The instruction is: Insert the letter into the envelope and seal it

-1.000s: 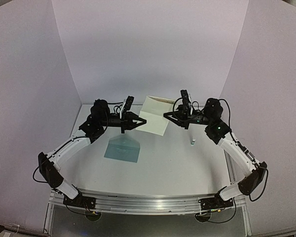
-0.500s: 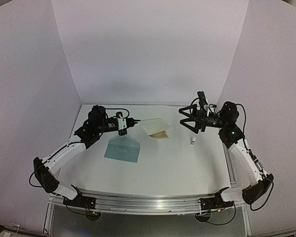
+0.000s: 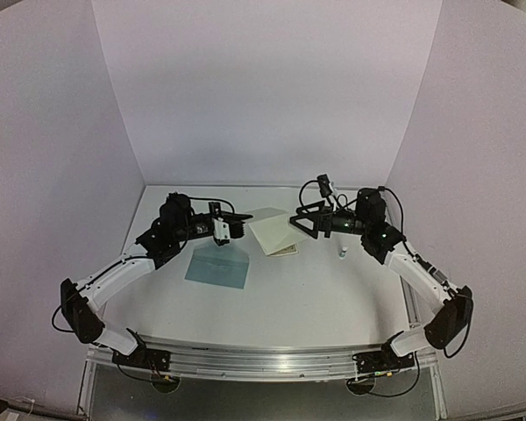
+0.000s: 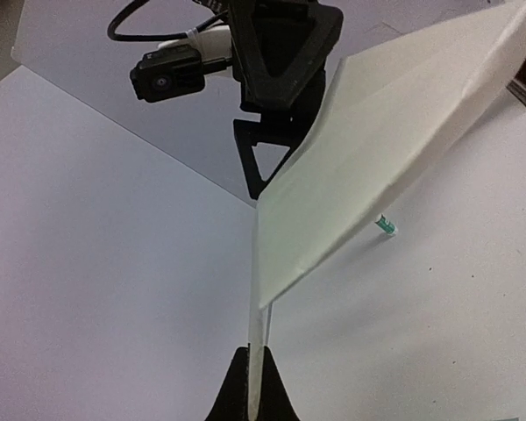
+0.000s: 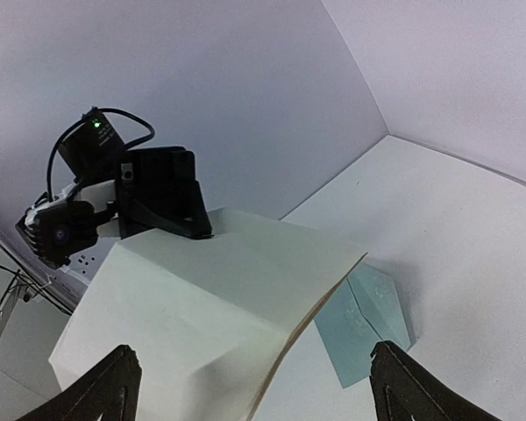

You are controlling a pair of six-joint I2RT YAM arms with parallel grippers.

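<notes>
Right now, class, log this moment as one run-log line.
left gripper: shut on letter | right gripper: open beside letter | envelope: flat on table, letter not inside

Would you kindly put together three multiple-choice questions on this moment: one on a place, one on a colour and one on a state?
1. Where does the envelope lie?
A. Flat on the table, by the left arm
B. Propped against the back wall
C. Hanging over the near edge

2. What colour is the envelope?
A. Red
B. Teal
C. Black

3. How does the right gripper stand at the letter?
A. Open, gripping nothing
B. Shut on the letter
C. Shut on the envelope

Answers:
1 A: the top view shows it flat beside the left arm.
2 B: it looks blue-green in the top and right wrist views.
3 A: its fingers stand wide apart, and only the left gripper clamps the letter.
</notes>
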